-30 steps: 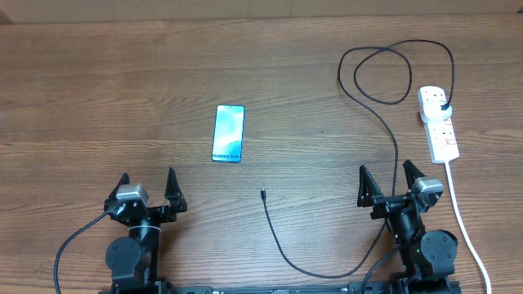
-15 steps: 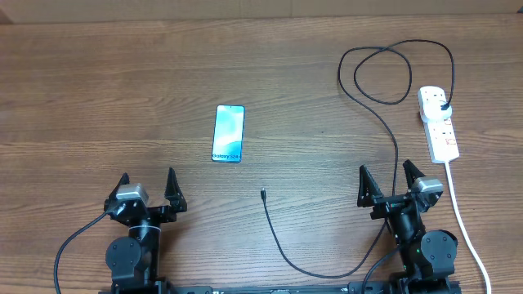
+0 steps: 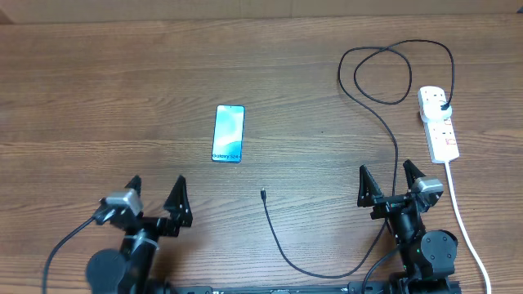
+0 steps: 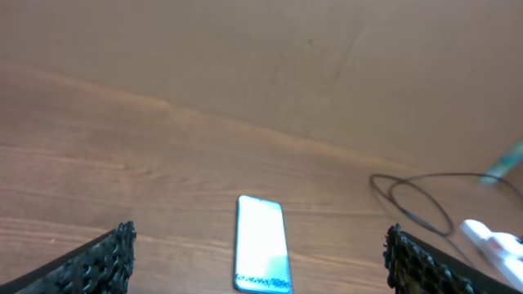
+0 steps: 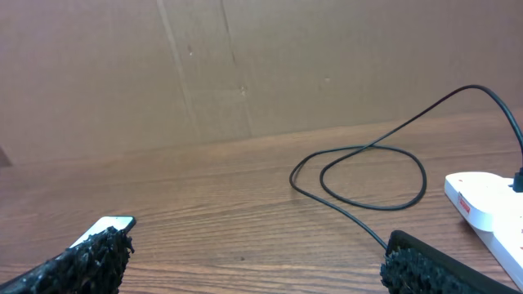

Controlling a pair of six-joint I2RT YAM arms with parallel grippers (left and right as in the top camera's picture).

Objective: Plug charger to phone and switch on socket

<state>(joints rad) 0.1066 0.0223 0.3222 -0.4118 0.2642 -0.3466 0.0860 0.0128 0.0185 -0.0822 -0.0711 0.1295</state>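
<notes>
Left gripper (image 3: 156, 182): jaws spread wide, nothing between them. It is held well above the wood at my near edge of the table (image 3: 98, 90), and its wrist view looks straight up at the phone.
Right gripper (image 3: 384, 168): jaws also spread and empty. It is parked at the near edge, with the cable running just beside it.
Phone (image 3: 228, 133): flat, screen up and lit, left of centre and well clear of both arms. The "Galaxy" end faces me, so I judge the port is on my side too.
Charger (image 3: 396, 159): the black lead loops at the far right, sweeps down past the right arm, then curls back toward the middle.
Tip (image 3: 262, 194): loose on the wood, between the arms and near the phone but apart from it. That makes it an easy first pick.
Plug head (image 3: 442, 104): looks seated in the strip's far end, so I think only the phone end needs mating.
Socket (image 3: 439, 122): far right, on the right arm's side. I can't read the switch state.
Stage: start, nothing gripped.
</notes>
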